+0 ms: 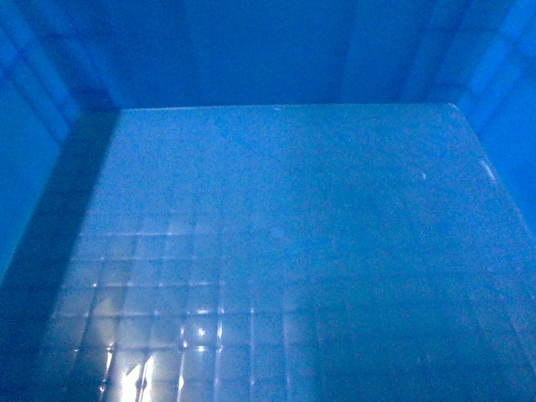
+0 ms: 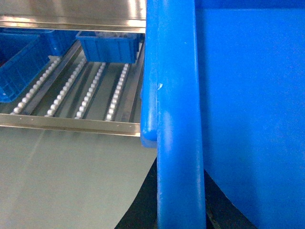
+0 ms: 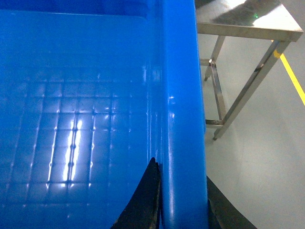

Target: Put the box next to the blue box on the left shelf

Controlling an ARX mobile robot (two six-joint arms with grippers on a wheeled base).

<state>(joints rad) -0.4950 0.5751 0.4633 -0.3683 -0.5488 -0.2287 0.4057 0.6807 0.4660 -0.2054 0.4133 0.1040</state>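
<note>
The box (image 1: 276,251), a large bright-blue crate, fills the head view with its grid-patterned floor and inner walls. My left gripper (image 2: 181,210) is shut on the box's thick left rim (image 2: 178,119), one black finger (image 2: 143,210) on each side. My right gripper (image 3: 183,205) is shut on the right rim (image 3: 181,119), its black fingers (image 3: 145,200) clamping the rim from inside and outside. Beyond the box's corner in the left wrist view lies the left shelf (image 2: 90,95), a grey roller rack with a blue box (image 2: 108,46) at its back. The box hangs in front of the shelf's front rail.
A second blue bin (image 2: 19,62) sits at the shelf's left side. A steel upper ledge (image 2: 71,14) runs above the rack. To the right stands a steel-legged table (image 3: 248,43), with a yellow floor line (image 3: 293,76) beyond it. Grey floor lies below both rims.
</note>
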